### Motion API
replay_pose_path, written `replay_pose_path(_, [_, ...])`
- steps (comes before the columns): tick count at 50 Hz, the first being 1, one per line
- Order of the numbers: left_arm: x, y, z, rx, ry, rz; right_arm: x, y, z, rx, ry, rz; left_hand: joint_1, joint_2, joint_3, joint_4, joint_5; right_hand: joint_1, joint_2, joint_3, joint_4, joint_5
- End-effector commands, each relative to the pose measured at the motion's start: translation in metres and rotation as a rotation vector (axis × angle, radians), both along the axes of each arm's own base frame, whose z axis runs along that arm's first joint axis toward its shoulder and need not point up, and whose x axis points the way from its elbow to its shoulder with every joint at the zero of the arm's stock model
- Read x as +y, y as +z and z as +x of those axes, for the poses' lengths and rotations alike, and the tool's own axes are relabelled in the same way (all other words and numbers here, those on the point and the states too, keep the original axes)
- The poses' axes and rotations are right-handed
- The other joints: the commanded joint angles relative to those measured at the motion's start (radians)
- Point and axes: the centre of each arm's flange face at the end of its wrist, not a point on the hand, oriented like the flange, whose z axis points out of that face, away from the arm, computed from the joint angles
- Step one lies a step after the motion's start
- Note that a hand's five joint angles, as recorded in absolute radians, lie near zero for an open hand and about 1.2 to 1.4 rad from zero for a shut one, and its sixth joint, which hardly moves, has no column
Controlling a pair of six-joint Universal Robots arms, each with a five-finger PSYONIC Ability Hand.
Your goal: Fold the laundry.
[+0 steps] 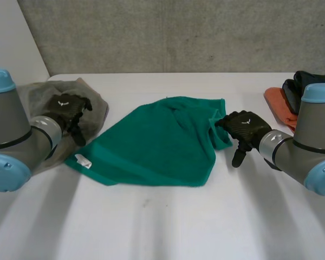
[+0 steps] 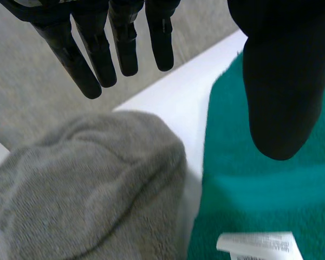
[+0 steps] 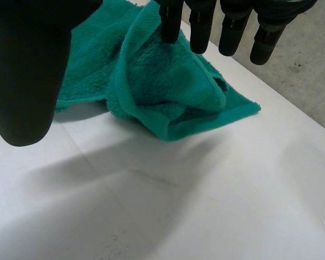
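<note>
A green towel (image 1: 157, 143) lies spread out in the middle of the white tabletop (image 1: 168, 222). It has a small white tag (image 1: 83, 161) on its corner at 8 o'clock.

The right robot hand (image 1: 244, 125) is at 3 o'clock from the towel, right at its edge. There the towel is bunched up into a soft fold. In the right wrist view the fingers (image 3: 233, 27) are straight and spread, and the thumb is far apart from them. One fingertip touches the top of the fold (image 3: 168, 81). The hand does not pinch the cloth.

The left robot hand (image 1: 69, 107) is at 10 o'clock from the green towel, over a gray towel (image 1: 95, 105) that lies rumpled just beside it. In the left wrist view its fingers (image 2: 114, 43) are straight and spread and hold nothing. The gray towel (image 2: 86, 184) and the green one (image 2: 233, 195) lie below it, with the tag (image 2: 257, 244) showing.

An orange cloth (image 1: 276, 103) lies at 2 o'clock from the right robot hand, near the tabletop's edge.
</note>
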Motion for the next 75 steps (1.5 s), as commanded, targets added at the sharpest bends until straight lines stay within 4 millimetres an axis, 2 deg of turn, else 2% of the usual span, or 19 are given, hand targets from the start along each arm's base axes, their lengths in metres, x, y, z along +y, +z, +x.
replay_pose_path(1, [-0.018, -0.036, 0.004, -0.044, 0.003, 0.086, 0.003, -0.006, 0.001, 0.015, 0.01, 0.009, 0.039, 0.046, 0.048, 0.055, 0.064, -0.047, -0.032, -0.033, -0.032, -0.048])
replay_pose_path(6, [-0.027, -0.062, 0.004, -0.096, -0.013, 0.125, 0.005, -0.011, 0.002, 0.03, 0.02, 0.014, 0.1, 0.108, 0.11, 0.116, 0.126, -0.047, -0.032, -0.033, -0.032, -0.048])
replay_pose_path(12, [-0.036, -0.076, 0.007, -0.148, -0.002, 0.135, 0.007, -0.014, 0.002, 0.046, 0.029, 0.016, 0.136, 0.143, 0.145, 0.151, 0.161, -0.047, -0.032, -0.033, -0.032, -0.048])
replay_pose_path(17, [-0.039, -0.084, 0.007, -0.174, -0.001, 0.142, 0.008, -0.016, 0.003, 0.053, 0.035, 0.017, 0.279, 0.286, 0.289, 0.295, 0.305, -0.047, -0.032, -0.033, -0.032, -0.048])
replay_pose_path(20, [-0.039, -0.084, 0.006, -0.173, -0.005, 0.144, 0.009, -0.015, 0.003, 0.053, 0.035, 0.017, 0.64, 0.647, 0.649, 0.655, 0.665, -0.047, -0.032, -0.033, -0.032, -0.048])
replay_pose_path(21, [-0.039, -0.082, 0.007, -0.174, -0.002, 0.141, 0.009, -0.015, 0.003, 0.054, 0.036, 0.017, 0.83, 0.837, 0.839, 0.845, 0.855, -0.047, -0.032, -0.033, -0.032, -0.048])
replay_pose_path(22, [-0.038, -0.078, 0.007, -0.174, 0.001, 0.138, 0.01, -0.014, 0.003, 0.055, 0.038, 0.014, 1.014, 1.021, 1.024, 1.03, 1.04, -0.047, -0.032, -0.033, -0.032, -0.048])
replay_pose_path(25, [-0.035, -0.06, 0.007, -0.153, 0.009, 0.102, 0.012, -0.01, 0.003, 0.057, 0.04, 0.004, 1.016, 1.023, 1.026, 1.032, 1.041, -0.047, -0.032, -0.033, -0.032, -0.048])
replay_pose_path(28, [-0.028, -0.017, 0.001, -0.083, 0.0, -0.018, 0.014, -0.002, 0.004, 0.053, 0.045, -0.018, 1.016, 1.023, 1.026, 1.032, 1.041, -0.047, -0.032, -0.033, -0.032, -0.048])
replay_pose_path(29, [-0.022, 0.01, -0.003, -0.033, -0.007, -0.096, 0.014, 0.001, 0.005, 0.051, 0.047, -0.026, 1.016, 1.023, 1.026, 1.032, 1.041, -0.047, -0.032, -0.033, -0.032, -0.048])
replay_pose_path(33, [-0.004, 0.058, -0.014, 0.068, -0.033, -0.219, 0.011, 0.016, 0.005, 0.029, 0.041, -0.065, 1.016, 1.023, 1.026, 1.032, 1.041, -0.047, -0.032, -0.033, -0.032, -0.048])
replay_pose_path(40, [0.022, 0.076, -0.032, 0.083, -0.108, -0.233, -0.008, 0.045, 0.013, -0.038, 0.042, -0.155, 1.016, 1.023, 1.026, 1.032, 1.041, -0.047, -0.032, -0.033, -0.032, -0.048])
replay_pose_path(44, [0.053, 0.098, -0.04, 0.038, -0.18, -0.259, -0.021, 0.052, 0.029, -0.101, 0.112, -0.18, 1.016, 1.023, 1.026, 1.032, 1.041, -0.047, -0.032, -0.033, -0.032, -0.048])
replay_pose_path(46, [0.071, 0.108, -0.043, 0.004, -0.222, -0.277, -0.026, 0.053, 0.044, -0.147, 0.187, -0.187, 1.016, 1.023, 1.026, 1.032, 1.041, -0.047, -0.032, -0.033, -0.032, -0.048])
replay_pose_path(52, [0.109, 0.127, -0.046, -0.031, -0.304, -0.325, -0.036, 0.039, 0.076, -0.241, 0.321, -0.167, 1.016, 1.023, 1.026, 1.032, 1.041, -0.047, -0.032, -0.033, -0.032, -0.048])
replay_pose_path(58, [0.148, 0.143, -0.048, -0.032, -0.374, -0.388, -0.045, 0.009, 0.106, -0.311, 0.373, -0.125, 1.016, 1.023, 1.026, 1.032, 1.041, -0.047, -0.032, -0.033, -0.032, -0.048])
replay_pose_path(67, [0.169, 0.146, -0.041, -0.025, -0.404, -0.408, -0.027, -0.025, 0.143, -0.353, 0.443, -0.074, 1.016, 1.023, 1.026, 1.032, 1.041, 0.011, 0.026, 0.025, 0.026, 0.01])
replay_pose_path(69, [0.168, 0.145, -0.04, -0.019, -0.408, -0.406, -0.02, -0.035, 0.151, -0.367, 0.473, -0.049, 1.016, 1.023, 1.026, 1.032, 1.041, 0.257, 0.271, 0.271, 0.272, 0.256])
replay_pose_path(75, [0.151, 0.153, -0.034, 0.009, -0.381, -0.441, 0.005, -0.045, 0.168, -0.39, 0.58, 0.017, 1.016, 1.023, 1.026, 1.032, 1.041, 0.296, 0.311, 0.31, 0.312, 0.295])
